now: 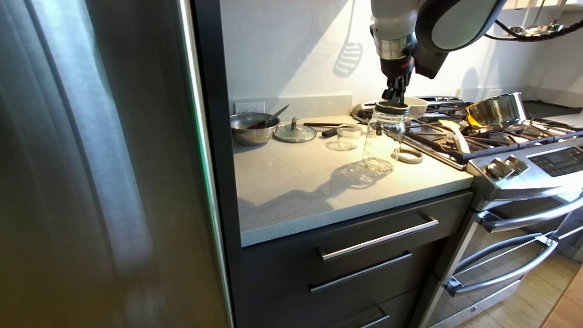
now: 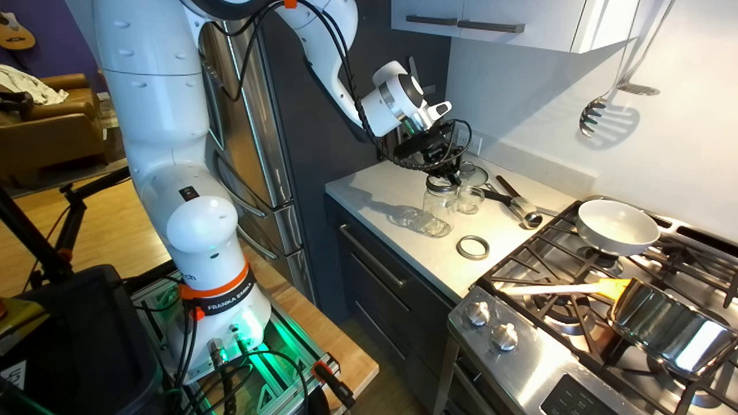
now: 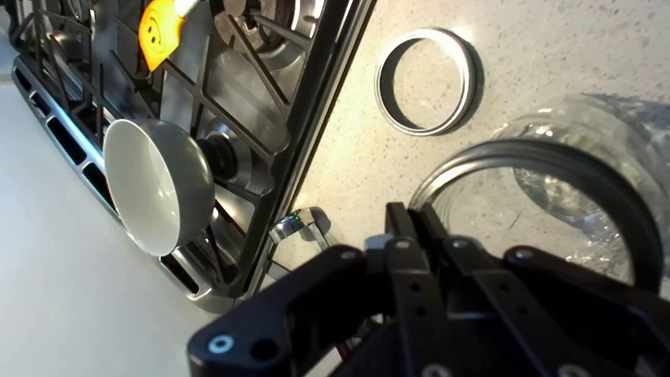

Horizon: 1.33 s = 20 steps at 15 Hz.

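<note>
One fingertip of my gripper [image 3: 414, 211] appears inside the jar [image 1: 384, 134], the other outside, both closed on its dark band [image 1: 391, 109], presumably since that edge is thin enough to pinch. Clear, patterned glass, the jar is on or just above the worktop [image 1: 273, 171], I cannot tell which, near a loose ring [image 2: 473, 247].

– Any lettering?
– In an exterior view, FRANKA EMIKA on the black band [image 2: 229, 300] around the robot arm's base [image 2: 214, 333], and "ch" just above the orange ring [image 2: 222, 288].
– And the white label [image 2: 14, 377] on the black bin [image 2: 109, 346]?
– I can't make it out.
– Any signs?
– A smiley face [image 3: 153, 31] on the spatula's yellow head [image 3: 162, 39], in the wrist view.
</note>
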Available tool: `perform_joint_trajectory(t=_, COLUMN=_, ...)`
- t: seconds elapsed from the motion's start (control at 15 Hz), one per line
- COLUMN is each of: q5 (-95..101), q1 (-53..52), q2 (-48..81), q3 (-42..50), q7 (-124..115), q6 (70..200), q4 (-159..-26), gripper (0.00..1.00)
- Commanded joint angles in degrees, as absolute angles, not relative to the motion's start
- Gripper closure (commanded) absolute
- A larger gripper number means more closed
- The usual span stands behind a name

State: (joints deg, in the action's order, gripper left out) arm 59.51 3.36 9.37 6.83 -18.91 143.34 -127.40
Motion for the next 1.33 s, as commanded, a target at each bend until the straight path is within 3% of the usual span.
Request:
perform_joint_trajectory(t=0.0, q5=60.48, q1=3.12, q2=10.59, q3=6.54, q7=-20.18, q6=142.19, q4=-127.05, gripper=0.87)
perform_joint_trajectory(t=0.27, q5=60.50, q1=3.11, q2=10.96, q3=6.60, q7=-20.08, q6=141.91, q4=-126.91, gripper=1.00)
perform_joint_trajectory(t=1.27, q5=51.20, q1=4.64, q2=9.62, q3=6.15, q7=-12.08, q6=143.03, q4=-126.88, gripper=0.98)
